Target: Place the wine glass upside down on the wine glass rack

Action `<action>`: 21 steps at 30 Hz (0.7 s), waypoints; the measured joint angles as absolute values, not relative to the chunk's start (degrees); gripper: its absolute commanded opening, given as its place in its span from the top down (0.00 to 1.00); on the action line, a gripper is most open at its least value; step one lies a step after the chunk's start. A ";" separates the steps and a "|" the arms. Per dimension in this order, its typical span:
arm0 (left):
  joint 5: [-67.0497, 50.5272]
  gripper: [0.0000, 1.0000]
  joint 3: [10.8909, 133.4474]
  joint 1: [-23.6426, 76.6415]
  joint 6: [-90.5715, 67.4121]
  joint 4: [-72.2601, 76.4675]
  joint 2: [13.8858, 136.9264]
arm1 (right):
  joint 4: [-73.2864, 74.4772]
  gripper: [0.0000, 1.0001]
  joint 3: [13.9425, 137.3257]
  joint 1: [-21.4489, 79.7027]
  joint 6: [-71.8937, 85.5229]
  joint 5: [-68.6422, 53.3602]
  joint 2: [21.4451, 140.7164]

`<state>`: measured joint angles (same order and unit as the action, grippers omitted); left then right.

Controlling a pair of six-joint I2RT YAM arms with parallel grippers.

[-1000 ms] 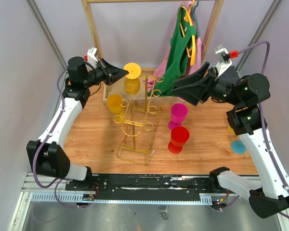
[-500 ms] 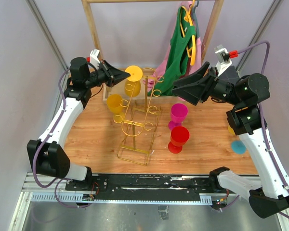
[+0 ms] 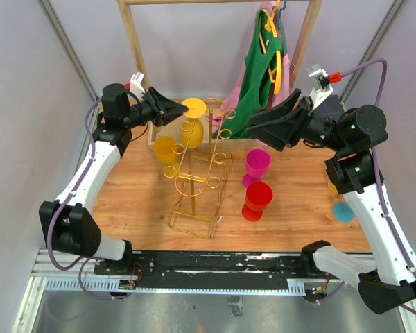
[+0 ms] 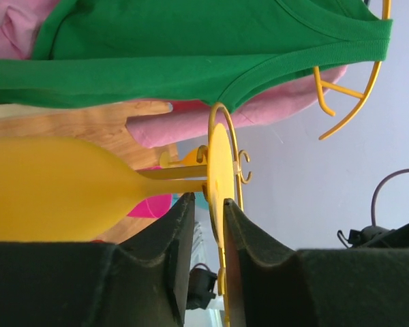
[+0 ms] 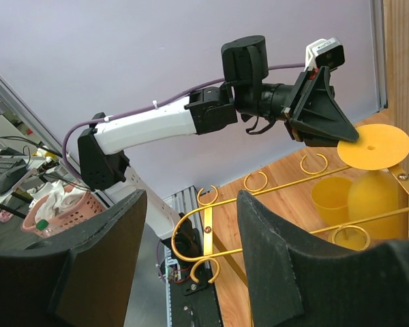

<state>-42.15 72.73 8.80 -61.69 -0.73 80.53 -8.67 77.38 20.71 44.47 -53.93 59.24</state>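
Pale lilac walls (image 3: 28, 83) close in the back and both sides, with grey metal struts (image 3: 63, 38) running up the corners. A tall wooden clothes rail frame (image 3: 134, 41) stands at the upper middle, with a green garment (image 3: 260, 69) and a pink garment (image 3: 238, 89) hanging toward its right end. The wooden surface (image 3: 132, 201) fills the centre. A metal rail (image 3: 215, 262) edges its lower side, with grey floor (image 3: 194, 312) below. The light is even.

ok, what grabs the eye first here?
A yellow wine glass sits upside down at the top of the gold wire rack, mid-table, the left pincer straddling its foot. Behind hangs a green garment on the wooden rail; right of the rack, a magenta glass and a red glass stand upright.
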 measured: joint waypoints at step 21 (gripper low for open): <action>-40.56 0.36 74.11 7.55 -57.98 -8.19 78.04 | -8.64 0.43 76.03 20.71 43.35 -53.84 59.11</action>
<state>-40.56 74.11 7.55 -57.98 -8.19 78.04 -8.64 76.03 20.71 43.35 -53.84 59.11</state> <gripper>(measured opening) 0.634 0.571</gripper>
